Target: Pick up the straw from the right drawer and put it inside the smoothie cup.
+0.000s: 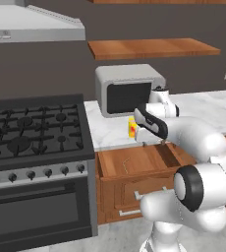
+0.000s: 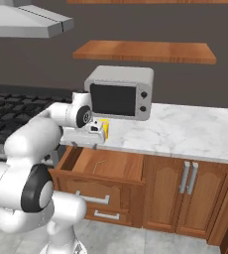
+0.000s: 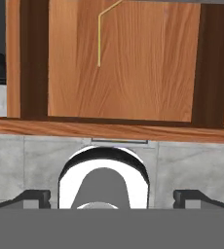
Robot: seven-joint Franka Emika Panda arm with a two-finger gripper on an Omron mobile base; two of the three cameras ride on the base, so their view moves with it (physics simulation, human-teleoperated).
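Marble counter (image 1: 203,110) carries the microwave (image 1: 129,88) and the yellow cup (image 1: 132,128) in the left base view; below, the drawer (image 1: 134,162) stands open with the straw (image 1: 126,163) on its floor. Right base view: the gripper (image 2: 97,133) hangs above the drawer (image 2: 103,166), beside the cup (image 2: 104,128). Hand view: the straw (image 3: 100,34) lies bent on the drawer floor (image 3: 133,63); fingertips (image 3: 33,197) spread wide, holding nothing.

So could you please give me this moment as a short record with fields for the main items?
straw: lying loose on the drawer floor, bent near one end
right drawer: pulled open
smoothie cup: upright on the marble counter, in front of the microwave
gripper: open, empty, above the drawer front, well apart from the straw
stove: left of the drawer
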